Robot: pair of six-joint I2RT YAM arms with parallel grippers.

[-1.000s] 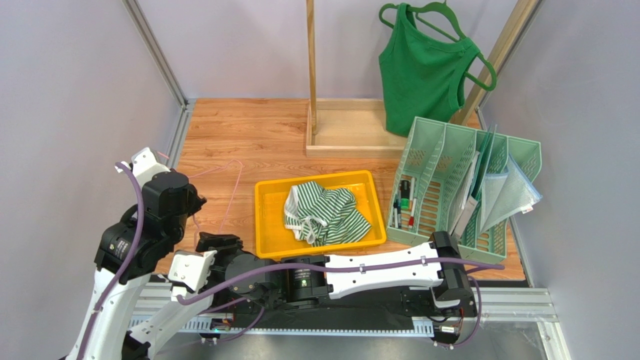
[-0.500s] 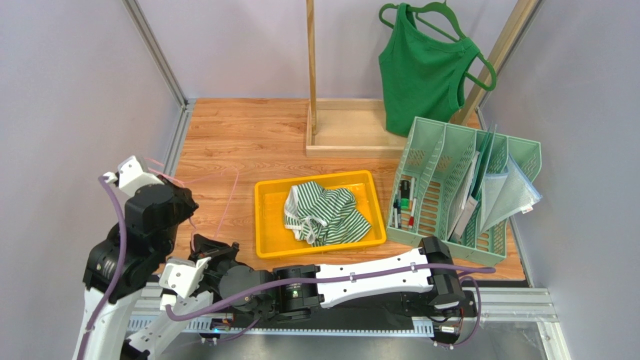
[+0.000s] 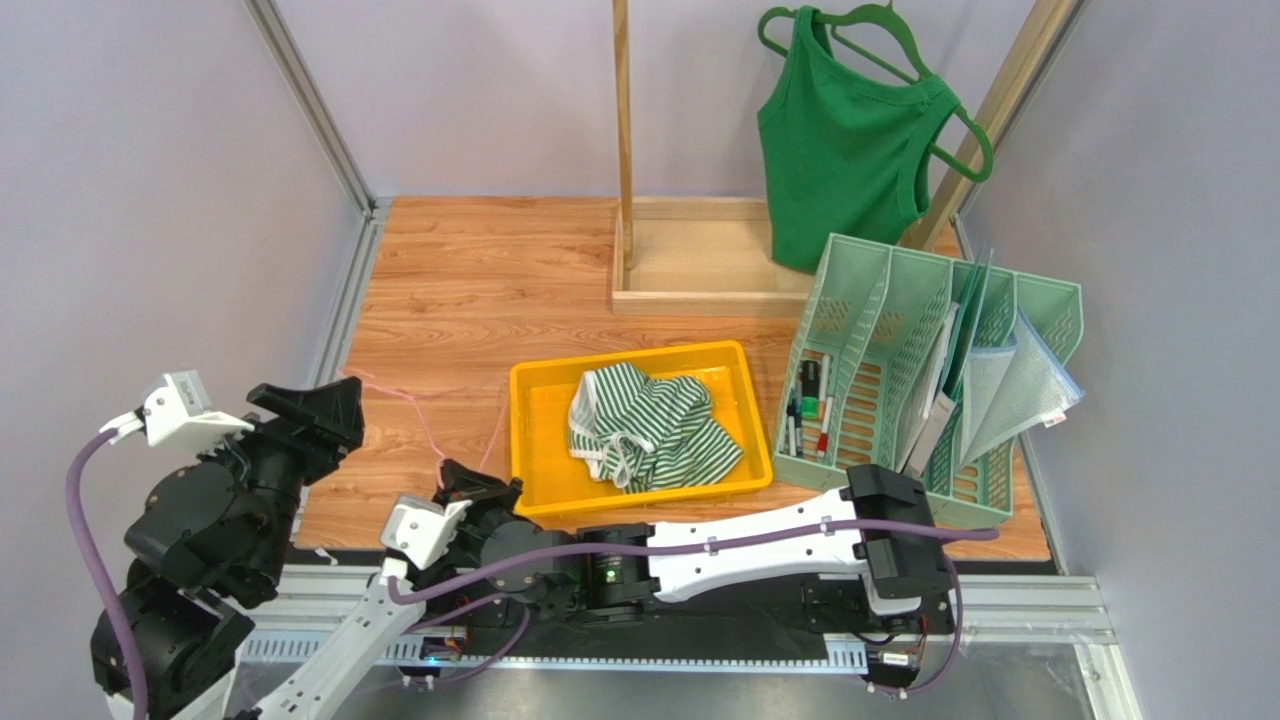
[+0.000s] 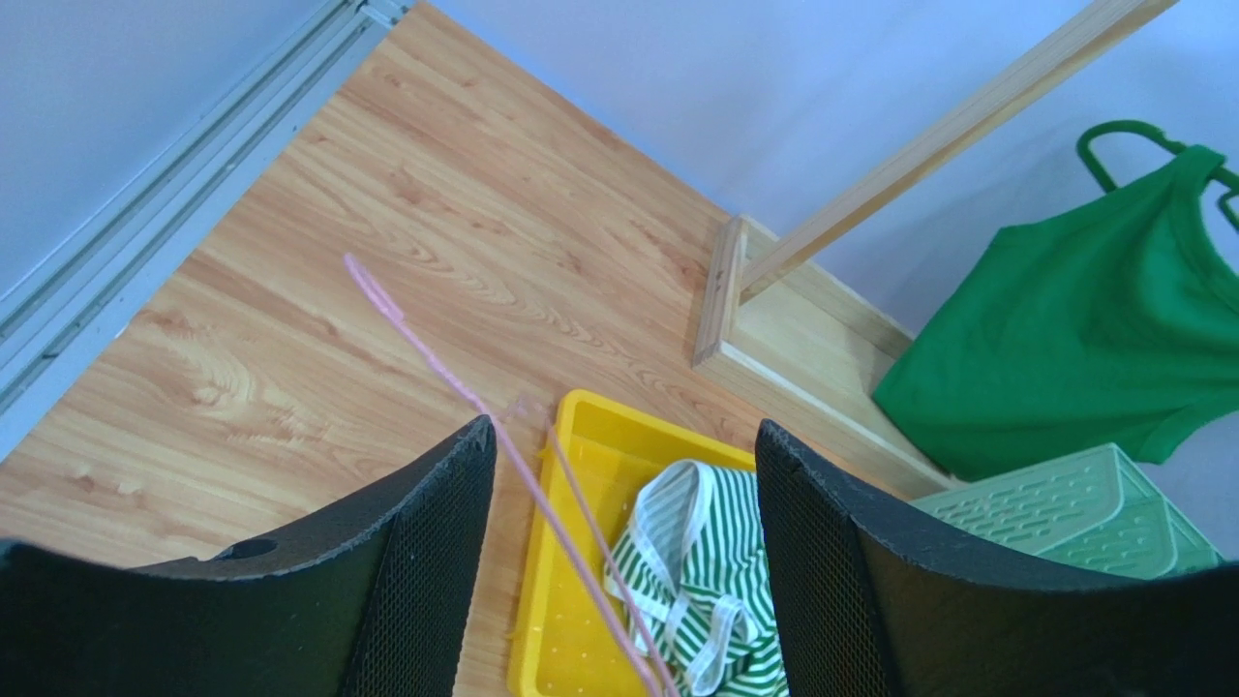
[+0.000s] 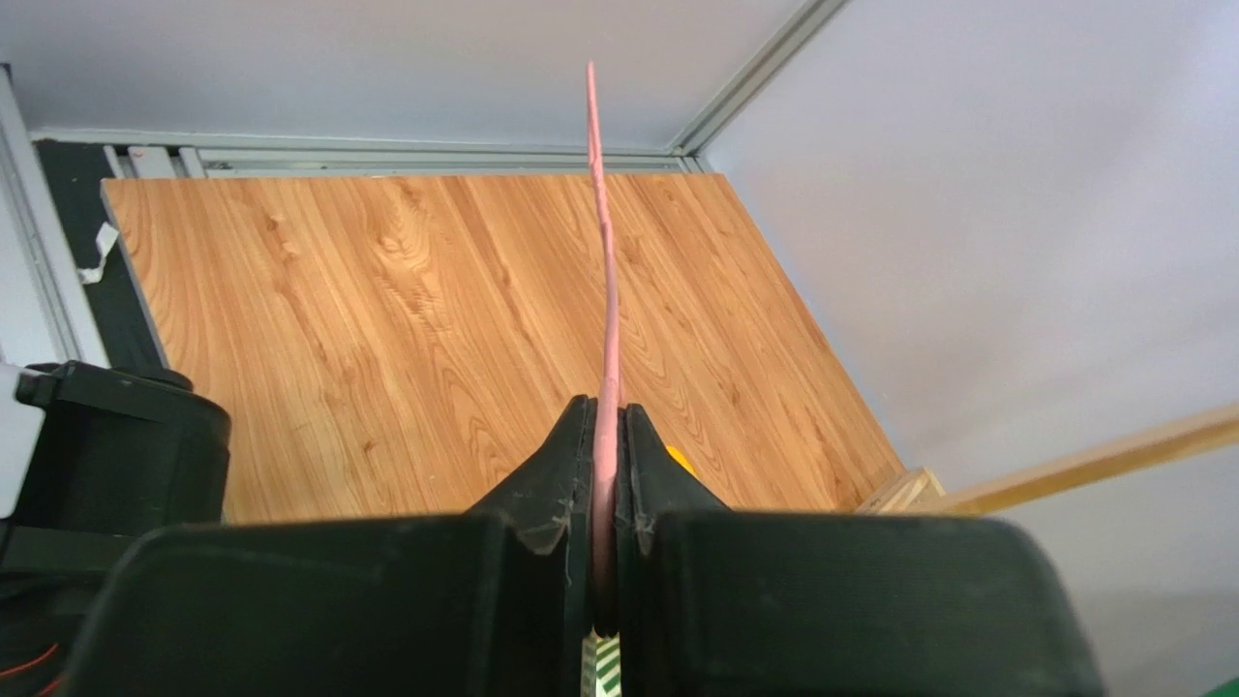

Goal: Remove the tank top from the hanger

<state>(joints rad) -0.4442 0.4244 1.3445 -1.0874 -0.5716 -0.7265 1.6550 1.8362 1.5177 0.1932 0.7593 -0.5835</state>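
A green-and-white striped tank top point(image 3: 654, 428) lies crumpled in the yellow tray point(image 3: 534, 435), off any hanger. A thin pink wire hanger point(image 4: 436, 363) slants over the wood floor left of the tray. My right gripper point(image 3: 475, 489) is shut on the pink hanger point(image 5: 602, 291), which runs straight out between the closed fingers point(image 5: 607, 407). My left gripper point(image 3: 308, 408) hangs open at the near left; in its wrist view the hanger passes between the spread fingers point(image 4: 626, 429) untouched. A green tank top point(image 3: 842, 150) hangs on a green hanger point(image 3: 864, 23) at the back right.
A wooden rack point(image 3: 622, 120) with a flat base stands at the back centre. A mint file organizer point(image 3: 902, 375) with pens and folders sits right of the tray. Grey walls with metal rails close in the left side and the back.
The left gripper opened, let go of the pink hanger and drew back to the near left. The right gripper closed on the hanger and shifted slightly right, toward the tray.
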